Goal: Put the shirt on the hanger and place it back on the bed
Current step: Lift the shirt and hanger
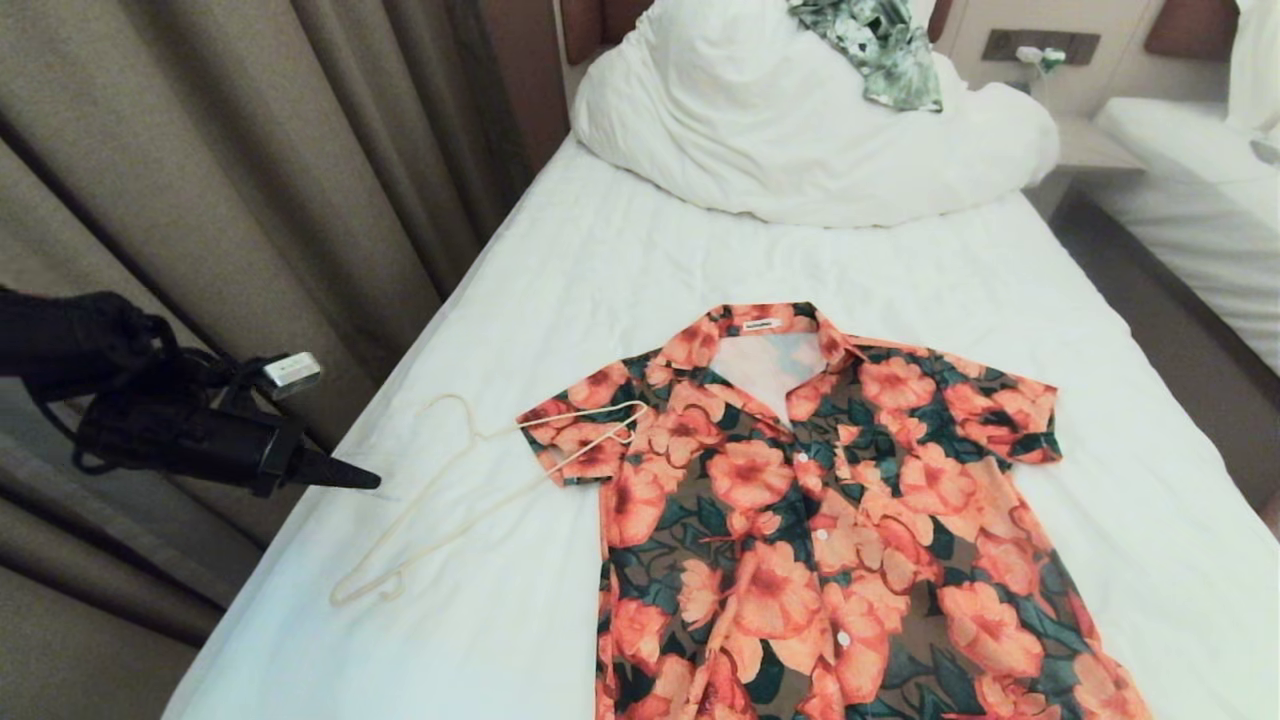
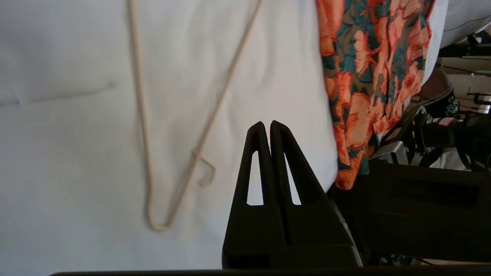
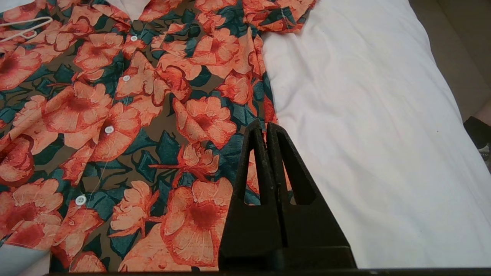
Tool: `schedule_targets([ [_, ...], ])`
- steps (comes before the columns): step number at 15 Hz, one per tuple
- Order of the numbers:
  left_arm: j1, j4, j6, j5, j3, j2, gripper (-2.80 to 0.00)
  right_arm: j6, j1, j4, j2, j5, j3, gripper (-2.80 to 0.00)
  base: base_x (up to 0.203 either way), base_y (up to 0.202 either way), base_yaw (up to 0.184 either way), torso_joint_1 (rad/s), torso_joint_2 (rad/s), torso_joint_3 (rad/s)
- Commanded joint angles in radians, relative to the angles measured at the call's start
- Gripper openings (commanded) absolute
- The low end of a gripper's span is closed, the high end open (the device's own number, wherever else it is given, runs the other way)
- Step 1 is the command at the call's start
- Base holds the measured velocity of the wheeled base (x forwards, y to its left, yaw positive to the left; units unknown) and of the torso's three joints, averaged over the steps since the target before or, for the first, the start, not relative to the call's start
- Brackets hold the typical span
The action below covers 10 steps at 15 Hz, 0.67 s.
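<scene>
The bed (image 1: 620, 260) is being occupied by the shirt (image 1: 820, 520), laid flat, buttoned. The hanger (image 1: 470, 490) is being overlapped onto its sleeve, long axis diagonal. The left gripper (image 1: 360, 478), clenched and empty, is being held nearer; the right gripper (image 3: 266, 128), clenched, over the shirt.

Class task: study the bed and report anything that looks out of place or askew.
The hanger lies askew on the bed, one end overlapping the shirt sleeve. A green leafy garment is dumped on the bunched duvet.
</scene>
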Motion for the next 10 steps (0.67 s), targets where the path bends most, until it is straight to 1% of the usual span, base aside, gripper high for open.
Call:
schedule_targets([
  [1,-0.004,0.008,0.01,-0.005,-0.024,0.072,-2.8,0.0,0.001,0.0,-0.001,0.0,0.002,-2.8,0.0,0.0,0.0,0.0,0.0,0.0],
  [4,-0.001,0.008,0.026,-0.01,-0.092,0.144,-2.8,0.0,-0.001,0.0,-0.001,0.0,0.002,-2.8,0.0,0.0,0.0,0.0,0.0,0.0],
  [5,0.005,0.005,0.053,-0.012,-0.102,0.16,-2.8,0.0,0.001,0.0,-0.001,0.0,0.002,-2.8,0.0,0.0,0.0,0.0,0.0,0.0],
  [6,0.01,0.0,0.064,-0.013,-0.103,0.164,-2.8,0.0,0.0,0.0,-0.001,0.0,0.002,-2.8,0.0,0.0,0.0,0.0,0.0,0.0],
  [10,0.032,-0.109,0.071,-0.015,-0.104,0.203,-2.8,0.0,0.0,0.0,-0.001,0.0,0.002,-2.8,0.0,0.0,0.0,0.0,0.0,0.0],
])
